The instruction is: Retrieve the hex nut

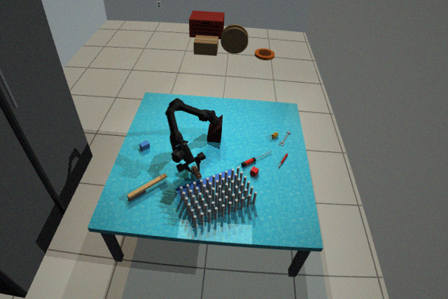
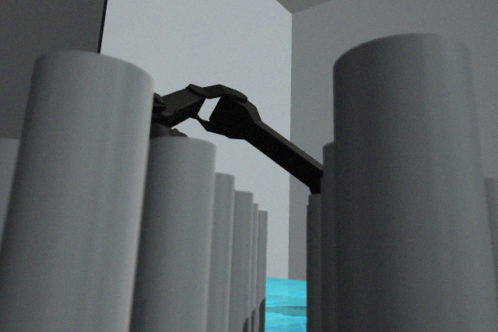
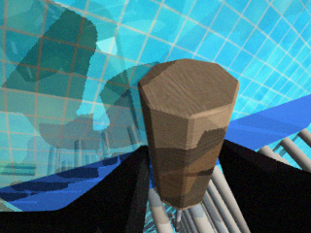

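My gripper (image 1: 193,166) (image 3: 183,149) is shut on the wooden handle (image 1: 196,171) (image 3: 187,131) of a tool. The handle stands tilted between the fingers. Part of a thin metal shaft (image 3: 178,219) shows below it in the wrist view; its lower end is hidden. The gripper is above the blue taped strip (image 1: 222,174) (image 3: 272,123), at the robot-side edge of the spacer field. The grey metal spacers (image 1: 255,197) (image 2: 406,183) (image 3: 227,196) stand upright in rows. I cannot see the hex nut in any view. Whether the shaft touches a spacer cannot be told.
A long wooden bar (image 1: 146,187) lies left of the field in the top view. A blue block (image 1: 144,145) is farther back. To the right are a red screwdriver (image 1: 248,162), a red cube (image 1: 254,171), a red pen-like tool (image 1: 283,159), a small wrench (image 1: 282,141) and a yellow item (image 1: 274,135).
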`<state>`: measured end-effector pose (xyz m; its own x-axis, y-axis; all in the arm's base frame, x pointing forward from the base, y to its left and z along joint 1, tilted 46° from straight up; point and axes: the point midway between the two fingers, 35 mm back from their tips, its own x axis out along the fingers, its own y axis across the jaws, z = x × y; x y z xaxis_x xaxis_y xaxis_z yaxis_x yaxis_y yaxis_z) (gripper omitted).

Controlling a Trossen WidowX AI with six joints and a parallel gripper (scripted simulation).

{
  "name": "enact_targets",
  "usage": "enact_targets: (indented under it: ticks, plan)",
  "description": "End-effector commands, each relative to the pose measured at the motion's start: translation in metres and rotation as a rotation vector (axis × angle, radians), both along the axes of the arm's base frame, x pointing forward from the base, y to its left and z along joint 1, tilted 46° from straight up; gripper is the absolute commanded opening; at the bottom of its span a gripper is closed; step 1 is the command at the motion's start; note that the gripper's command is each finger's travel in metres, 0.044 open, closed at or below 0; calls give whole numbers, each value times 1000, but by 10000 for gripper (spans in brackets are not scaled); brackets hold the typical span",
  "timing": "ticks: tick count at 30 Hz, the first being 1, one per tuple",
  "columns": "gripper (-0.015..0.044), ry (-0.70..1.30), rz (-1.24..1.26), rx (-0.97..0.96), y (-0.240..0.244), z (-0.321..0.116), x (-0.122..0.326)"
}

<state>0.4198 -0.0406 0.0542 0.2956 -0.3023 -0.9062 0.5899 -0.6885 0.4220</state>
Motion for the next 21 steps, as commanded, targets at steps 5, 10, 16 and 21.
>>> enact_targets:
  ticks: [5, 10, 16, 21]
  plan:
    - [0, -6, -1, 1, 4, 0, 6]
    - [0, -6, -1, 2, 6, -2, 9]
    - [0, -7, -1, 2, 8, -3, 13]
    - [0, -7, -1, 2, 9, -4, 15]
